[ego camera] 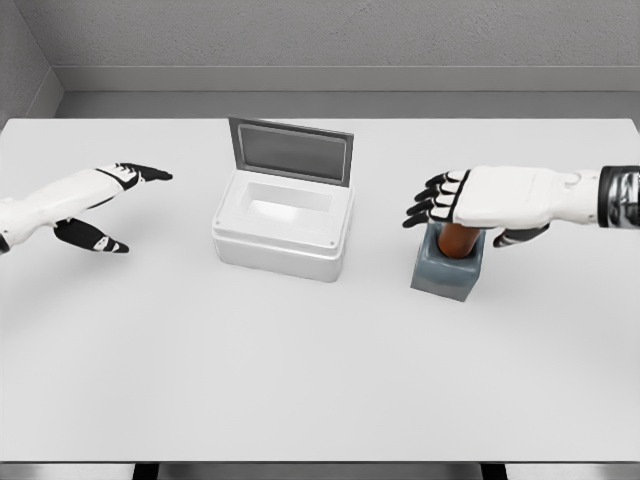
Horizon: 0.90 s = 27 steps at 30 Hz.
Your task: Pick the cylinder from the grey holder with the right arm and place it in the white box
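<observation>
A brown cylinder (458,241) stands upright in the grey holder (447,270), right of the table's middle. My right hand (470,200) hovers flat just above the cylinder's top, palm down, fingers (428,204) stretched out toward the left and holding nothing. Its thumb (520,236) hangs beside the cylinder on the right. The white box (285,228) sits at the centre with its grey lid (291,151) raised at the back, and its inside looks empty. My left hand (105,205) rests open at the far left, away from everything.
The white table (300,370) carries only the box and the holder. About a hand's width of bare tabletop separates the box from the holder. A grey wall runs behind the far edge.
</observation>
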Tool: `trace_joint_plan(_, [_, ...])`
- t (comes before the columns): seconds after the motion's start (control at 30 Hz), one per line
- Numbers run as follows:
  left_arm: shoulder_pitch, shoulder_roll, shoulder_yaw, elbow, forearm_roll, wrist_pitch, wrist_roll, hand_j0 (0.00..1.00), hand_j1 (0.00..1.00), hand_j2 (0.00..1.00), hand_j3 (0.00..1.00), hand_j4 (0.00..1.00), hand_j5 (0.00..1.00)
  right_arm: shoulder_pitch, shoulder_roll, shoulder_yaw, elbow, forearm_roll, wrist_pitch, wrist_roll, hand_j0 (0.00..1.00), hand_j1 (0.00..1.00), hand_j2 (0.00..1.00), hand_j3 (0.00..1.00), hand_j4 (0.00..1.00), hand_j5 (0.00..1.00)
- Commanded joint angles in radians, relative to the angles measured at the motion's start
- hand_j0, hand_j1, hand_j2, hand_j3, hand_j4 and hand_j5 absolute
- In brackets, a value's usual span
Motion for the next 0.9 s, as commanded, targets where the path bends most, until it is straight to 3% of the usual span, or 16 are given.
trace_joint_plan(0.0, [0.000, 0.001, -0.001, 0.000, 0.007, 0.001, 0.001, 1.00, 1.00, 1.00, 1.00, 1.00, 1.00, 0.002, 0.004, 0.001, 0.002, -0.005, 0.003, 0.000, 1.00, 1.00, 1.00, 1.00, 1.00, 1.00])
trace_joint_plan(0.4, [0.001, 0.001, -0.001, 0.000, 0.007, 0.001, 0.001, 1.00, 1.00, 1.00, 1.00, 1.00, 1.00, 0.002, 0.002, 0.001, 0.002, -0.005, 0.003, 0.000, 0.98, 0.98, 0.98, 0.98, 0.98, 0.98])
trace_joint_plan(0.6, [0.001, 0.001, -0.002, 0.000, 0.007, 0.001, 0.001, 1.00, 1.00, 1.00, 1.00, 1.00, 1.00, 0.002, 0.004, 0.001, 0.002, -0.005, 0.003, 0.000, 0.80, 0.80, 0.80, 0.80, 0.80, 0.80])
trace_joint_plan(0.7, [0.001, 0.001, -0.002, 0.000, 0.007, 0.001, 0.001, 1.00, 1.00, 1.00, 1.00, 1.00, 1.00, 0.002, 0.004, 0.001, 0.002, -0.005, 0.003, 0.000, 0.65, 0.65, 0.65, 0.65, 0.65, 0.65])
trace_joint_plan(0.87, [0.001, 0.001, -0.002, 0.000, 0.007, 0.001, 0.001, 1.00, 1.00, 1.00, 1.00, 1.00, 1.00, 0.005, 0.013, 0.009, 0.002, -0.006, 0.003, 0.000, 0.58, 0.58, 0.58, 0.58, 0.58, 0.58])
